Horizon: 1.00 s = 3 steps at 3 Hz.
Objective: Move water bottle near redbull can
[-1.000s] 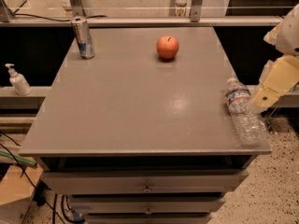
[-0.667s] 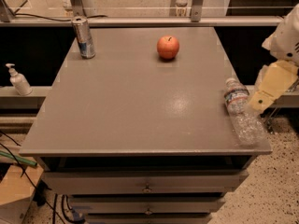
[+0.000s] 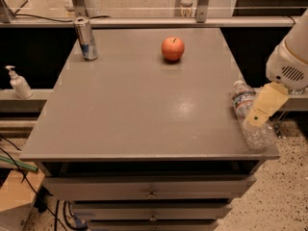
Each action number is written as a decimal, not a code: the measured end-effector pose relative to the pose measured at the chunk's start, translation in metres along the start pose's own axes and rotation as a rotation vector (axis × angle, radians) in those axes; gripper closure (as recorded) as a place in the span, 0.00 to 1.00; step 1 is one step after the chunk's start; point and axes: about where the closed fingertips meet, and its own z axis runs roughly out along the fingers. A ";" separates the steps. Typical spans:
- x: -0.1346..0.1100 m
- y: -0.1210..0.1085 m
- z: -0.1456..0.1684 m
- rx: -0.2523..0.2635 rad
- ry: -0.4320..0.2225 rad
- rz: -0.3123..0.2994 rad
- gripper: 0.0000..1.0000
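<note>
The water bottle lies on its side at the front right edge of the grey table, with its white cap pointing toward the back. My gripper hangs from the white arm at the right and sits right over the bottle's lower half, covering part of it. The redbull can stands upright at the back left corner of the table, far from the bottle.
A red apple sits at the back middle of the table. A white pump dispenser stands on a ledge left of the table. Drawers sit under the tabletop. A railing with metal posts runs behind.
My gripper has come down and a little left, closer onto the water bottle. The bottle, can and apple have not moved.
</note>
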 end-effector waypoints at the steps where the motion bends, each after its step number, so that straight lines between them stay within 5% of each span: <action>1: 0.010 0.001 0.026 -0.037 0.025 0.061 0.00; 2: 0.021 0.002 0.050 -0.080 0.047 0.121 0.00; 3: 0.028 0.004 0.069 -0.120 0.069 0.167 0.19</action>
